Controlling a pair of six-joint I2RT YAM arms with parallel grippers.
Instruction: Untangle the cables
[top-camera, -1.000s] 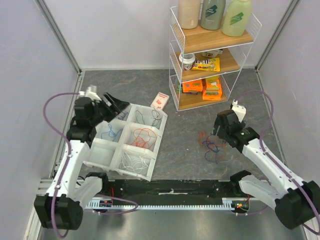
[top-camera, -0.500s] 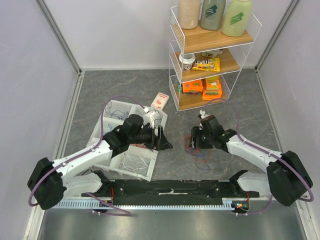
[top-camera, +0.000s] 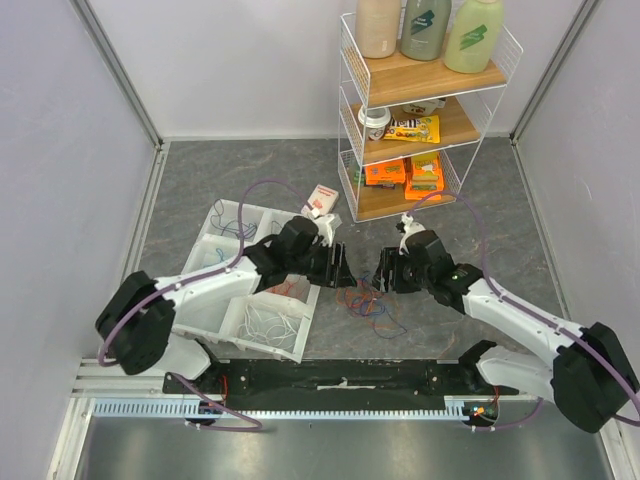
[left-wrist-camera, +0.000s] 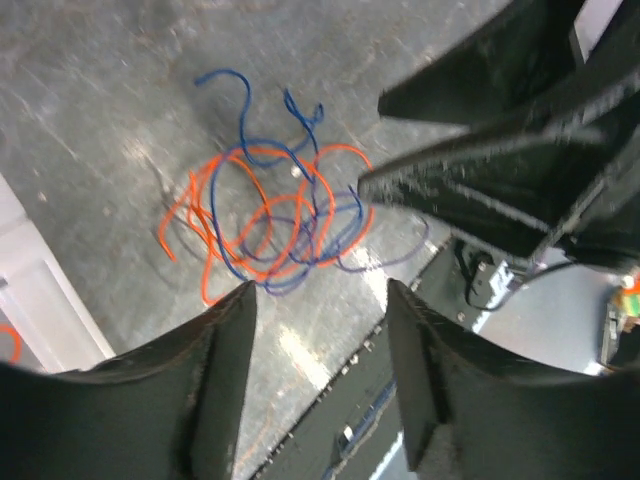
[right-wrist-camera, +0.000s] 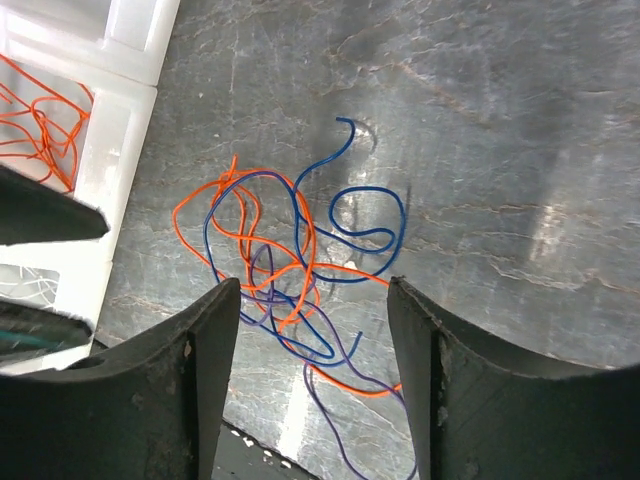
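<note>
Orange and blue cables (top-camera: 366, 300) lie tangled on the bench (top-camera: 250, 170) between the left hand (top-camera: 336, 268) and right hand (top-camera: 386, 274). Both hover open and empty. Each should pinch a different strand at the edge, then pull apart gently.

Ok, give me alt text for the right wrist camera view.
A loose tangle of orange and blue cables lies on the grey table between the open fingers of the right claw. A white compartment tray holding orange wires sits at left.

A robotics lab test cell was indicated by a grey bench (top-camera: 260, 165) enclosed by plain pale panels (top-camera: 60, 150) on aluminium posts (top-camera: 118, 70), and by a wire rack (top-camera: 395, 80) stocked with bottles (top-camera: 425, 28) and snack packets (top-camera: 412, 128).
</note>
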